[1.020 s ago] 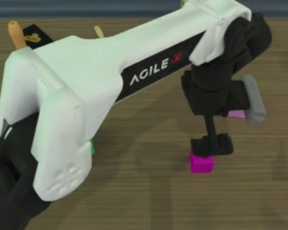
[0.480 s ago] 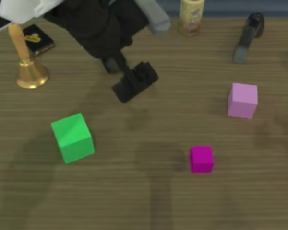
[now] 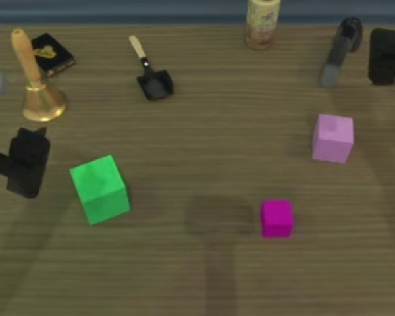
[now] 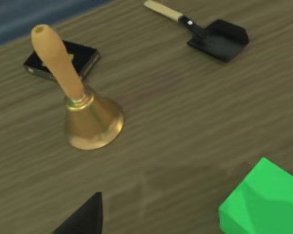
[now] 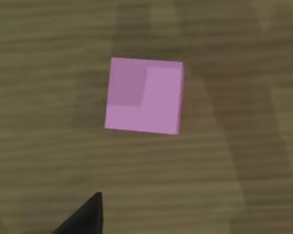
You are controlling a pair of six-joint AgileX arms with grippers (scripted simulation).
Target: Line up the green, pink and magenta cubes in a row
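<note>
Three cubes sit apart on the wood surface (image 3: 204,276), no row yet. Green cube (image 3: 99,189), the biggest, is at about 9 o'clock from the surface centre. Magenta cube (image 3: 276,218), smallest, lies at roughly 5 o'clock. Pink cube (image 3: 332,137) is out at 3 o'clock, up and to the right of the magenta one. None of them touch each other.

Left gripper (image 3: 26,161) hangs at the far left edge, just beside the green cube at its 9 o'clock, not touching it; can't tell whether its jaws are parted or closed. Left wrist cam shows that cube's corner and the bell.

Right gripper (image 3: 384,56) is up at 1–2 o'clock near the right edge, well apart from the pink cube; jaws' state can't be told either.

Along the far edge, left to right: brass bell (image 3: 37,85) w/ wooden handle, small black book, little black shovel (image 3: 151,72), a bottle (image 3: 262,23), a grey-black stapler-like tool (image 3: 338,51).
</note>
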